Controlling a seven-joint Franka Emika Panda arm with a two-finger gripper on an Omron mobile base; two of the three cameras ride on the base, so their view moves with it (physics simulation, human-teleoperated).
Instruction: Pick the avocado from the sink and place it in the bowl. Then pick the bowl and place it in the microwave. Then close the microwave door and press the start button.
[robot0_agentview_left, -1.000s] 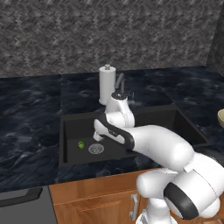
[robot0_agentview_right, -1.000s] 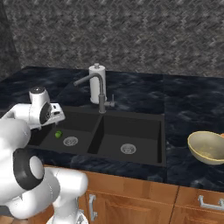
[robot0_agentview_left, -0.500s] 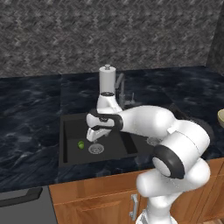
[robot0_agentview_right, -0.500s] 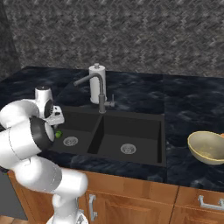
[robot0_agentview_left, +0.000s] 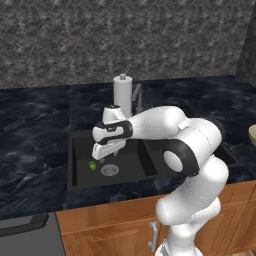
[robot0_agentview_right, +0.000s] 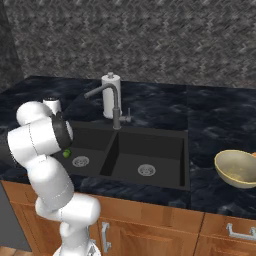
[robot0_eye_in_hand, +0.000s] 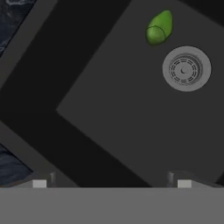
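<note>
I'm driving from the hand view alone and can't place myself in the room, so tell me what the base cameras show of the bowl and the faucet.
Observer: The bowl sits on the dark counter to the right of the sink, well apart from the avocado.
Operator: Give me the faucet too.
Observer: The faucet rises behind the divider between the two basins; its spout reaches toward the left basin, where the avocado lies beside the drain.
Operator: Say where my hand is.
Observer: The gripper hangs open over the left basin, above the avocado and not touching it.
</note>
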